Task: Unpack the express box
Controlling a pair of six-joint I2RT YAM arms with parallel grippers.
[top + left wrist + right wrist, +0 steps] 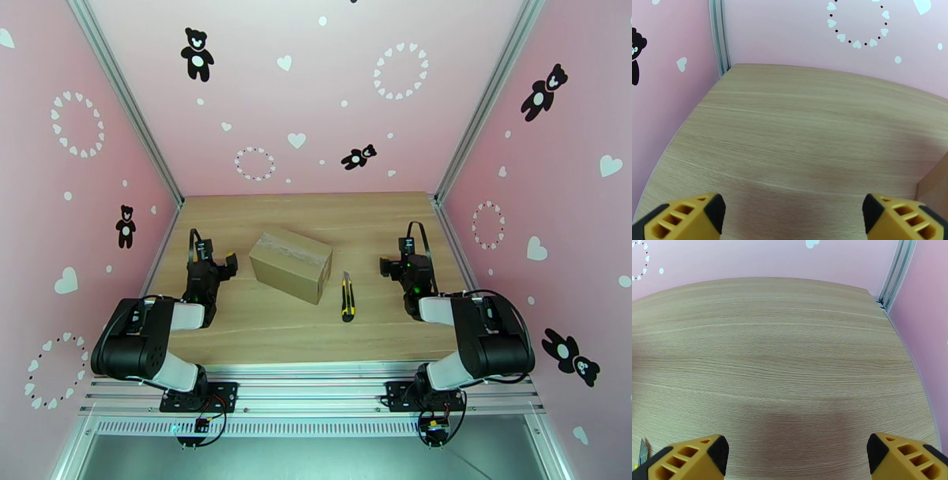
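Centrally on the worktop (261,331) sits the taped express box (290,264), just beside the left fingers (683,217) and well apart from the right fingers (687,459); both pairs spread wide, empty.

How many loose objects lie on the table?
2: the express box at the centre, taped shut, and a yellow-and-black utility knife just right of it, not touching.

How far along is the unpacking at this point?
Done: nothing yet; the express box sits on the table with its flaps closed and taped. In hand: nothing; the left arm and right arm flank it, jaws open and empty, and the utility knife lies untouched to the right of the box. Left: everything, meaning cutting the tape, opening the flaps and emptying the box.
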